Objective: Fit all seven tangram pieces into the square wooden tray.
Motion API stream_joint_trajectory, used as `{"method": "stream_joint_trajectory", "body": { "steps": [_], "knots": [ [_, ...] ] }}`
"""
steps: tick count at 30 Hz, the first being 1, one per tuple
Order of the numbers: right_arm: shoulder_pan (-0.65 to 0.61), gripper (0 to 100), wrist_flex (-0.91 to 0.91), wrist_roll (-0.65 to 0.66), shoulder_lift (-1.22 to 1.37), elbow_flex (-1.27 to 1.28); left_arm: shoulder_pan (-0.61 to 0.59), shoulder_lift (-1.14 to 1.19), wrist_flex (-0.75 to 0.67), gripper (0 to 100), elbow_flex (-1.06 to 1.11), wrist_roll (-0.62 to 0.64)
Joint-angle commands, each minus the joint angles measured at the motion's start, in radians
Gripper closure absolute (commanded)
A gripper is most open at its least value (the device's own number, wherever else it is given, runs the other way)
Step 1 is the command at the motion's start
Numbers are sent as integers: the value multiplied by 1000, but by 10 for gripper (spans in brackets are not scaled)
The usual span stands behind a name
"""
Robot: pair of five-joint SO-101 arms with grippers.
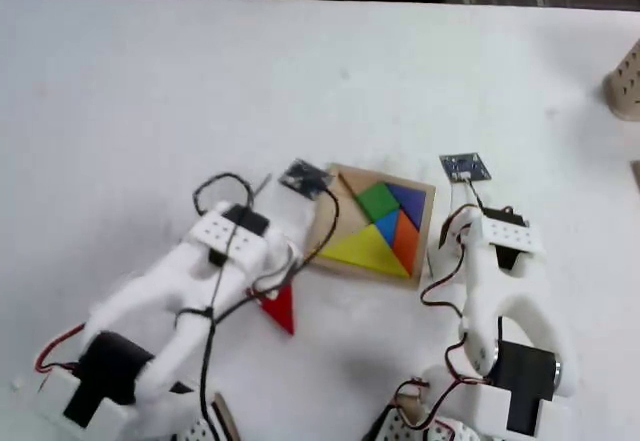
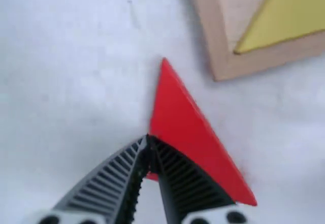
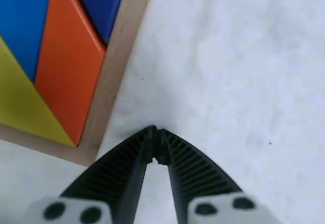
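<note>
Now | we see the left gripper [image 2: 150, 145], jaws closed on nothing, tips at one edge of the flat red wooden triangle [image 2: 189, 127] | triangle lies on the white table [image 2: 66, 71], just beside the square wooden tray [image 2: 203, 36] | right gripper [image 3: 155, 135], jaws pressed together on nothing, near the tray's corner

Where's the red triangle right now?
In the high view the red triangle is just outside a corner of the wooden tray, on the left arm's side, with the left gripper's closed tips at its edge.
</note>
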Motion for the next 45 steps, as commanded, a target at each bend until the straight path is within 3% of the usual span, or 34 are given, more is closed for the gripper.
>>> {"method": "stream_joint_trajectory", "body": {
  "steps": [1,4,8,12,15,20,25,29,31,35,45],
  "knots": [
    [13,981,2,14,2,-28,-93,-102,5,977,15,20],
    [13,981,2,14,2,-28,-62,-351,-2,977,132,18],
    [13,981,5,9,10,-38,117,-631,52,977,270,-9],
    [13,981,5,8,12,-40,202,-642,143,977,256,-157],
    [12,981,5,8,12,-40,343,-621,204,977,259,-311],
    [12,981,5,8,12,-40,516,-562,181,977,292,-336],
    [13,981,4,8,12,-40,529,-476,103,977,285,-236],
    [13,981,2,8,12,-41,536,-441,46,973,264,23],
    [13,981,2,8,12,-41,565,-421,8,972,269,94],
    [13,981,2,8,12,-41,570,-298,-34,972,249,109],
    [13,981,2,8,12,-41,351,24,14,976,8,109]
  ]
}}
